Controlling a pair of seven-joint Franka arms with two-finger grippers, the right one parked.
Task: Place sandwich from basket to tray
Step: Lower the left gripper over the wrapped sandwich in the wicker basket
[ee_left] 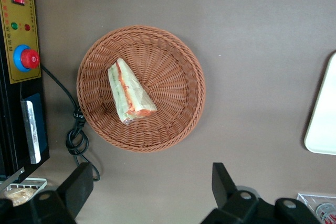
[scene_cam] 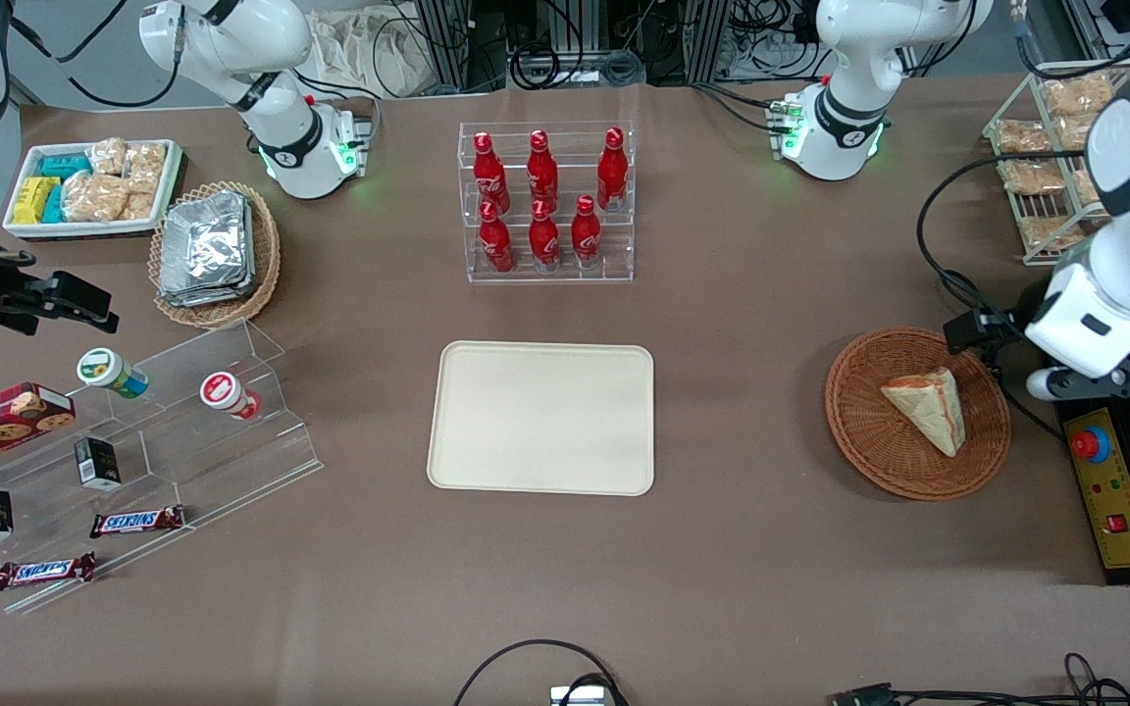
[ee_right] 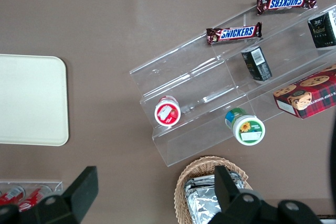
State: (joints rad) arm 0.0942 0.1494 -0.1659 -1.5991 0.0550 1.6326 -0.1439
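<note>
The sandwich (scene_cam: 926,407) (ee_left: 128,92), a pale bread wedge with red and green filling, lies in the round reddish-brown basket (scene_cam: 869,461) (ee_left: 173,72) toward the working arm's end of the table. My left gripper (scene_cam: 979,333) (ee_left: 149,174) hangs high above the basket's rim, on the side farther from the front camera. It is open, with only bare table showing between its fingers. The cream tray (scene_cam: 542,417) (ee_left: 323,119) lies flat at the table's middle with nothing on it.
A yellow control box (scene_cam: 1104,490) (ee_left: 21,30) with a red button sits beside the basket, its black cable (ee_left: 76,129) curling close to the rim. A clear rack of red bottles (scene_cam: 545,201) stands farther back than the tray. A snack rack (scene_cam: 1055,147) stands near the working arm's base.
</note>
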